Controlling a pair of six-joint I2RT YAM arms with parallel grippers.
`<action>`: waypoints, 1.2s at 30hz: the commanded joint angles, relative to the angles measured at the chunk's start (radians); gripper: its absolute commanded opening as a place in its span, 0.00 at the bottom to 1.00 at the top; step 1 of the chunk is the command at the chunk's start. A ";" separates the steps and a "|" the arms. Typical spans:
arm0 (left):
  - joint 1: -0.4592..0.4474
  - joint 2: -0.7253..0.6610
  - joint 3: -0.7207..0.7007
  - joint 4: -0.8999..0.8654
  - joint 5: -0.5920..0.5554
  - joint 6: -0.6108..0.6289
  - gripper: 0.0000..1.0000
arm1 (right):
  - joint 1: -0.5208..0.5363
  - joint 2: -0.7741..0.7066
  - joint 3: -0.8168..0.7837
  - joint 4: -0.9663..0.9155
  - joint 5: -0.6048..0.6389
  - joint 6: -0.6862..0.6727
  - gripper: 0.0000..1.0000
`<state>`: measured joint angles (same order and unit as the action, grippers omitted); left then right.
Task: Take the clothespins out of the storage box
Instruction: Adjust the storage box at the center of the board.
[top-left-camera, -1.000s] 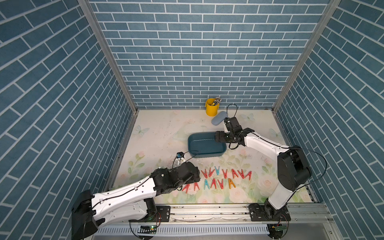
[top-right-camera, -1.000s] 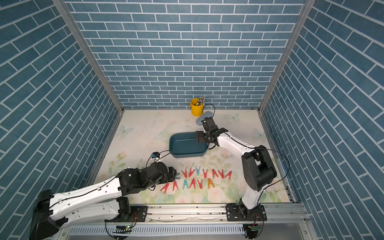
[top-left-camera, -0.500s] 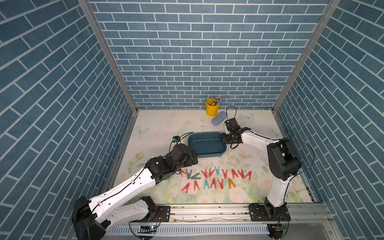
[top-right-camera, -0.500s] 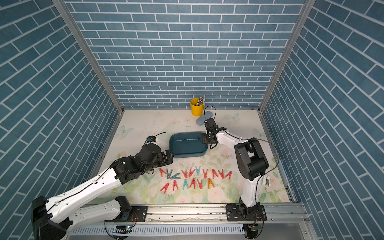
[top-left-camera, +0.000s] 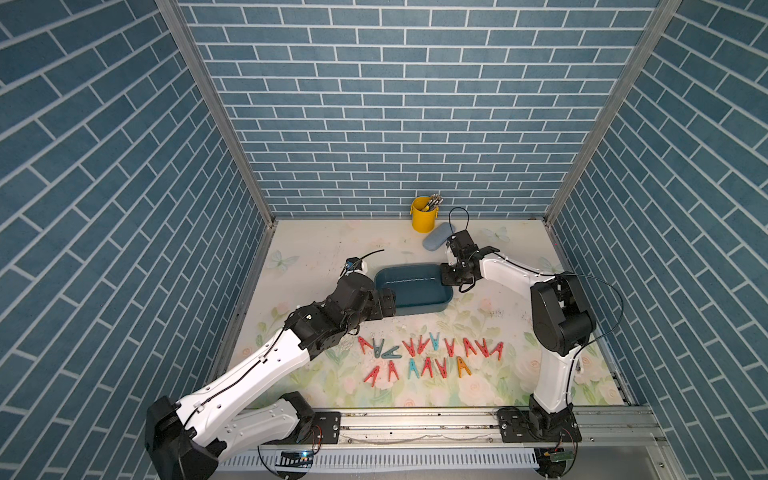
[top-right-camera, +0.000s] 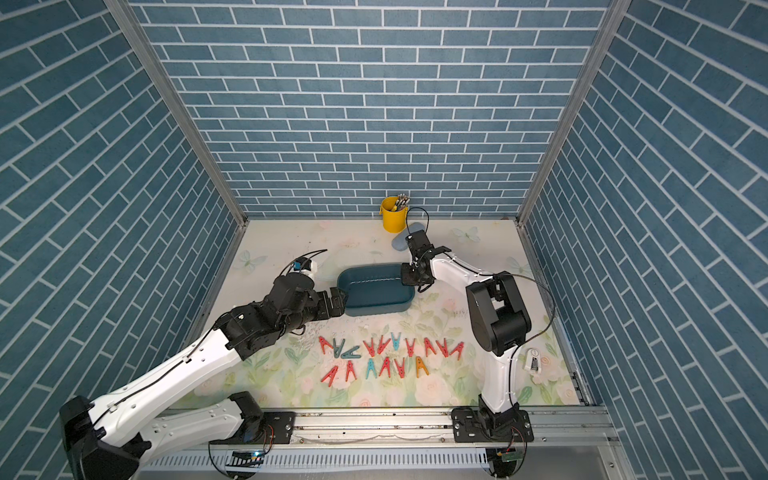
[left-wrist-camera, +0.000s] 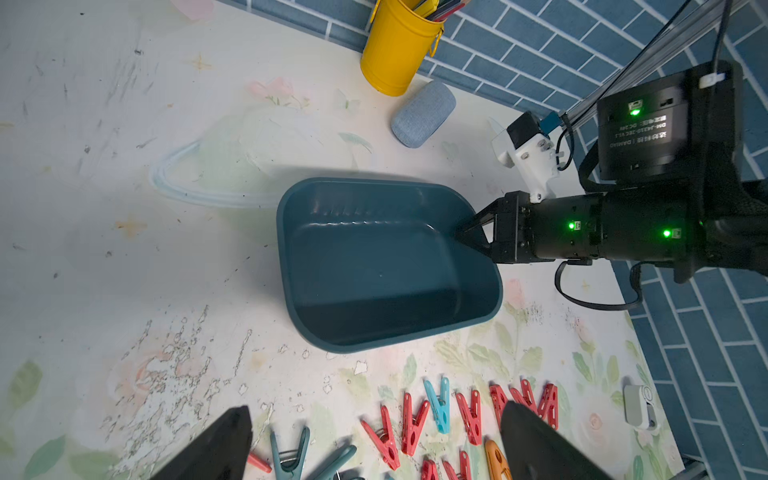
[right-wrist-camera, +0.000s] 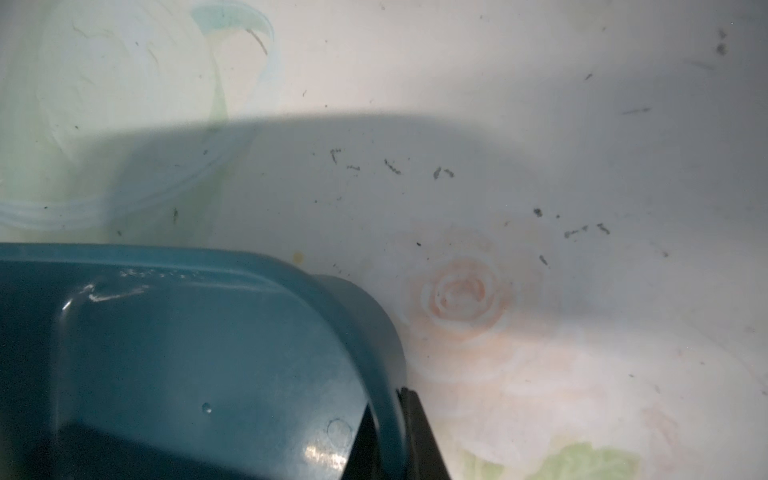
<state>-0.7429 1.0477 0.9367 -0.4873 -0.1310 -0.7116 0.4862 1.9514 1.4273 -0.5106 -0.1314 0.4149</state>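
A: Where is the storage box (top-left-camera: 415, 286) found?
B: Mid-bench (top-left-camera: 324, 257); its inner floor is shown bare in the left wrist view.
A: And the clothespins (top-left-camera: 434, 341)?
B: They are laid in two rows on the bench in front of the box, apart from it.
A: The end effectors?
B: The right end effector (right-wrist-camera: 386, 449) is clamped on the box's end rim, one finger inside and one outside. The left end effector (top-left-camera: 390, 302) is spread wide just beside the opposite end, with nothing gripped.
A: Beyond?
B: A yellow bucket (top-left-camera: 424, 216) and a light blue case (top-left-camera: 436, 242) are seen.

High stereo pair; wrists apparently close
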 joint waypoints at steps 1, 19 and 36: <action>0.053 0.001 0.002 0.049 0.070 0.081 1.00 | -0.032 0.013 0.056 -0.155 -0.162 0.040 0.00; 0.177 0.002 -0.036 0.171 0.249 0.179 0.99 | -0.074 -0.094 -0.033 -0.160 -0.239 0.205 0.00; 0.192 -0.010 -0.021 0.131 0.071 0.149 1.00 | 0.048 -0.210 -0.296 0.141 0.128 0.199 0.10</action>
<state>-0.5602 1.0519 0.9089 -0.3424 -0.0082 -0.5564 0.5163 1.7794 1.1660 -0.4385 -0.0822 0.5983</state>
